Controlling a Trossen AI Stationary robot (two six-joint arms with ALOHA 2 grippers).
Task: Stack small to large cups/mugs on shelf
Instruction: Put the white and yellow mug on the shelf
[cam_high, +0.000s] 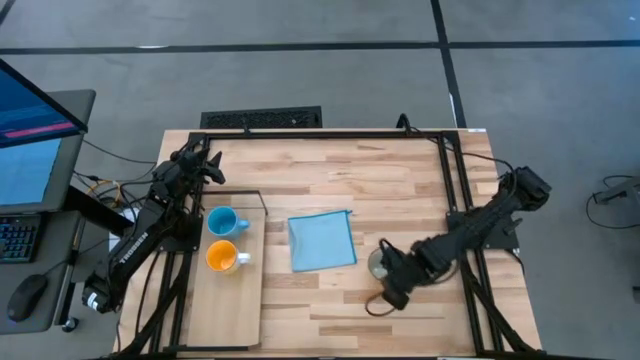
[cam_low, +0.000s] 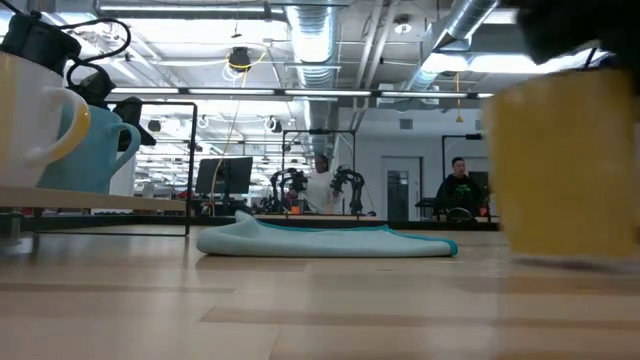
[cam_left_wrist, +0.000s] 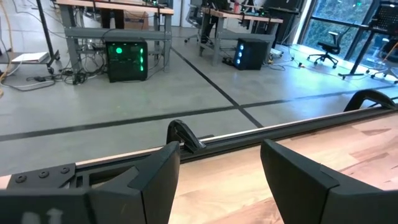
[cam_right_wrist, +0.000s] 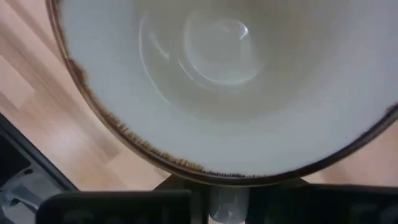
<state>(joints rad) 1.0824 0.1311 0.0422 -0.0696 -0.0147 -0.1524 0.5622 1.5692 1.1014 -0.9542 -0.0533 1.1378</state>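
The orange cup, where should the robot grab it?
Probably by its rim, coming straight down from above. The orange cup stands upright and open on the shelf, with the blue cup close beside it and its white handle sticking out toward the cloth.

Even overhead light; low-view cream mug (cam_low: 565, 170) blurred.

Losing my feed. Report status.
Right claw at cream mug, grip unclear. Left claw open, idle. Blue mug, orange mug on shelf.

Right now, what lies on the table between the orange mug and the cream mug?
In the high view, the blue cloth lies between the orange mug and the cream mug, which the right gripper reaches.
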